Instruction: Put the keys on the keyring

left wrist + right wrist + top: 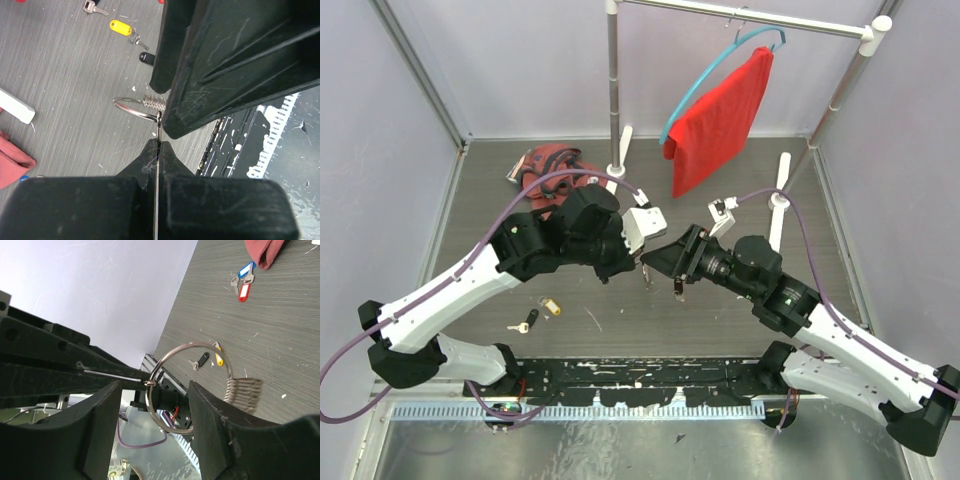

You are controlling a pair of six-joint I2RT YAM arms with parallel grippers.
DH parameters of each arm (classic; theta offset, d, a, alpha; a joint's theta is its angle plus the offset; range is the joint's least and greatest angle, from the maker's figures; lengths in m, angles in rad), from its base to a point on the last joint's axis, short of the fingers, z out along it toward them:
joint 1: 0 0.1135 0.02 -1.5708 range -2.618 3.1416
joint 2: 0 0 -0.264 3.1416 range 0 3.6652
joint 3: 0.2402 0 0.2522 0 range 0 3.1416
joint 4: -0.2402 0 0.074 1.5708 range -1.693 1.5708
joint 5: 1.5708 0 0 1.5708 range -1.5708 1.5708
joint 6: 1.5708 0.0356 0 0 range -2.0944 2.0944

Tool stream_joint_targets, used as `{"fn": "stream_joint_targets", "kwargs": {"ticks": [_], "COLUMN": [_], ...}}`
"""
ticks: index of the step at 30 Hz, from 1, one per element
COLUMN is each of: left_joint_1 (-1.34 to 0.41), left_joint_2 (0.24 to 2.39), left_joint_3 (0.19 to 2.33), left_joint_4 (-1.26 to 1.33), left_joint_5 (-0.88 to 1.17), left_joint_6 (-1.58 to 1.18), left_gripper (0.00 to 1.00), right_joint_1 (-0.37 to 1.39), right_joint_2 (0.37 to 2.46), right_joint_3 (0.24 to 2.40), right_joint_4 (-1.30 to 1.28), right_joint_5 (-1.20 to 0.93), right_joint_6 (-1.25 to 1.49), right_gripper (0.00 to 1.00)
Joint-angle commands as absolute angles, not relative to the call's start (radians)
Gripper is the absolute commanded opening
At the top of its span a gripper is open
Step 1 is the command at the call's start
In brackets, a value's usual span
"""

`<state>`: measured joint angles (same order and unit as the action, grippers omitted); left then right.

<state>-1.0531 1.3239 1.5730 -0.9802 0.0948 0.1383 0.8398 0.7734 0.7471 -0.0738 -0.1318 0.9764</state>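
Observation:
The keyring [187, 385], a wide silver wire ring with a coiled spring part [242, 395], hangs in the air between my two grippers. My left gripper [158, 142] is shut on the ring's wire, seen edge-on; the ring [131, 106] sticks out past its fingertips. My right gripper [154, 387] is open, with the ring between its spread fingers. On the table lie keys with a yellow tag [120, 26], a black tag [146, 58], a red tag [243, 291] and a blue tag [246, 269]. From above, both grippers [645, 265] [672, 272] meet at mid-table.
A maroon cloth [548, 165] lies at the back left. A clothes rack pole [613, 90] stands behind, with a red shirt [720, 120] on a blue hanger. A black strip [650, 375] runs along the near table edge. The yellow-tagged key [552, 305] lies left of the grippers.

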Motion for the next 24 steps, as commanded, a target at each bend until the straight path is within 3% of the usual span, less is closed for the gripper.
{"fn": "stream_joint_targets", "kwargs": {"ticks": [1, 12, 24], "left_joint_1": [-1.064, -1.074, -1.081], "left_joint_2": [1.309, 1.307, 1.303], "left_joint_3": [1.604, 1.596, 1.598], "left_joint_4": [-0.980, -0.975, -0.972], "left_joint_5": [0.101, 0.105, 0.088], "left_joint_6": [0.162, 0.173, 0.175], "left_gripper": [0.00, 0.00, 0.00], "right_joint_1": [0.857, 0.865, 0.874], "right_joint_2": [0.791, 0.810, 0.837], "right_joint_3": [0.770, 0.772, 0.772], "right_joint_4": [-0.001, 0.033, 0.032], "right_joint_5": [-0.075, -0.096, -0.124], "right_joint_6": [0.989, 1.002, 1.008], "right_gripper": [0.60, 0.46, 0.40]}}
